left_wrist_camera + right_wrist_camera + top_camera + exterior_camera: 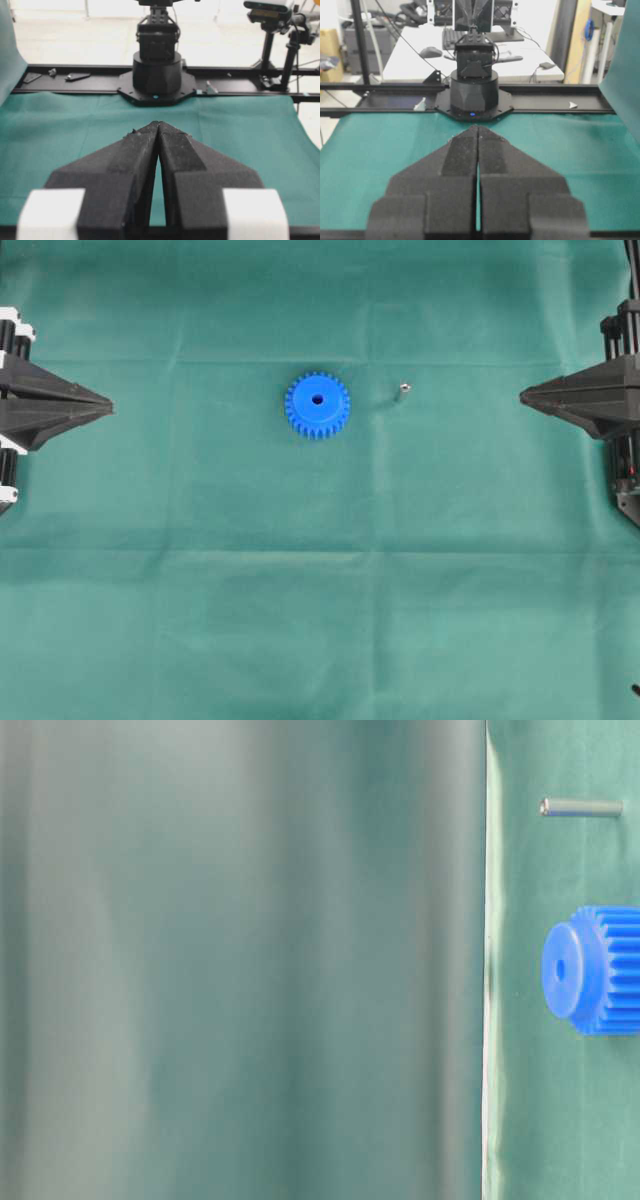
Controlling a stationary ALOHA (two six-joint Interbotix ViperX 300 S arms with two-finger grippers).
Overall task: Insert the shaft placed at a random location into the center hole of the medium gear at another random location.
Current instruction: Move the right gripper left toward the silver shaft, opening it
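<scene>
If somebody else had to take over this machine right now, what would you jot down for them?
Left claw: shut, empty, parked at the left edge.
Right claw: shut, empty, parked at the right edge.
Medium gear: lying flat mid-cloth, center hole facing up, empty.
Shaft: loose on the green cloth, right of the gear, not touching it.
Done: nothing.
Left: pick up the shaft, stand it over the hole, push it in.
</scene>
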